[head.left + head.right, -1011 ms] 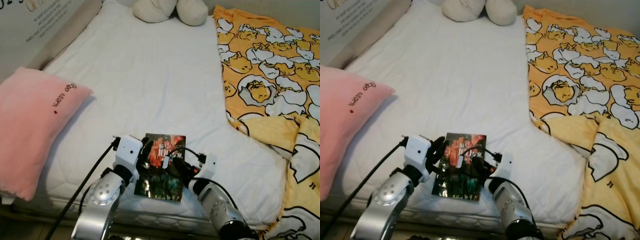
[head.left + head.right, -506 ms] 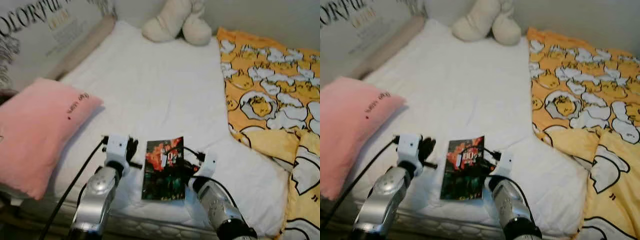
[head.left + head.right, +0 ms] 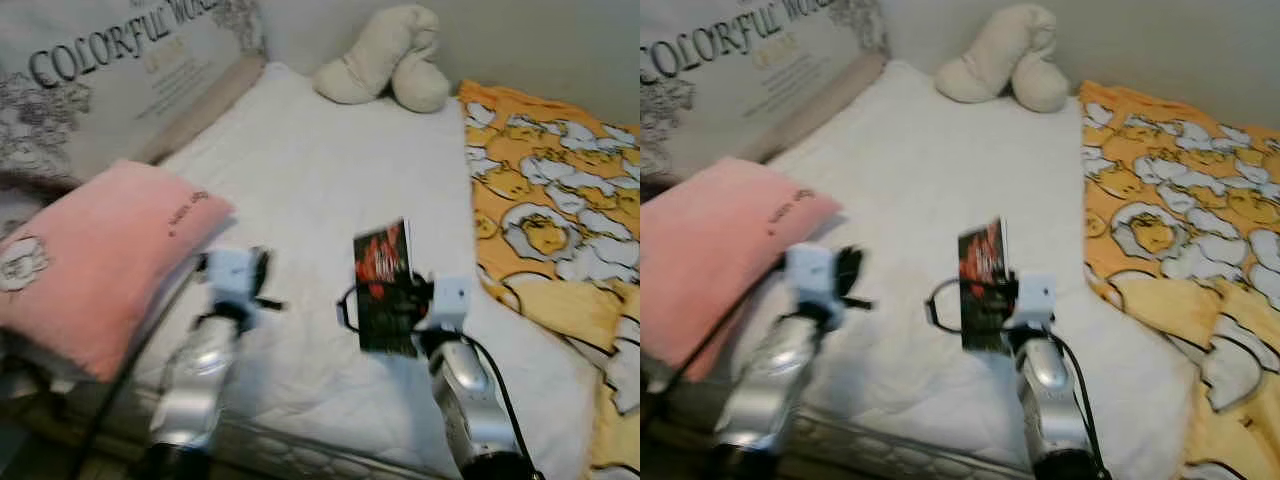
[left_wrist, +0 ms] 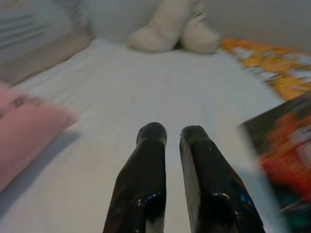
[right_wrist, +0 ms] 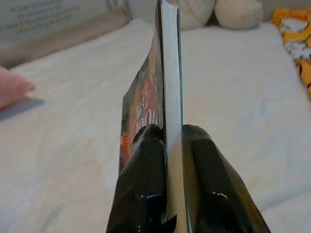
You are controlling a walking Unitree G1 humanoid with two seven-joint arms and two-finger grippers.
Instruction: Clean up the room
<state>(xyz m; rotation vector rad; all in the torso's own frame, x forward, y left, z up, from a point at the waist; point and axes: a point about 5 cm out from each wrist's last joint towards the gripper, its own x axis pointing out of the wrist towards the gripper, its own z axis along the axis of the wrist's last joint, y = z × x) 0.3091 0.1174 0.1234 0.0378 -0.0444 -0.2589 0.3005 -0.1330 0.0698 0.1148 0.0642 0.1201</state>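
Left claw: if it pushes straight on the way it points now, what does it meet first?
Judging from its wrist view, the left claw points along bare white mattress toward the cream plush toy at the far end. That looks first, though depth is unclear.

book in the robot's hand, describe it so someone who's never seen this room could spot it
Start at the bed with the white mattress, a pink pillow on one side and a yellow cartoon blanket on the other. Above the near middle, the right gripper pinches a thin book between its fingers, held on edge. It is the only dark thing there, with a red-orange and black cover.
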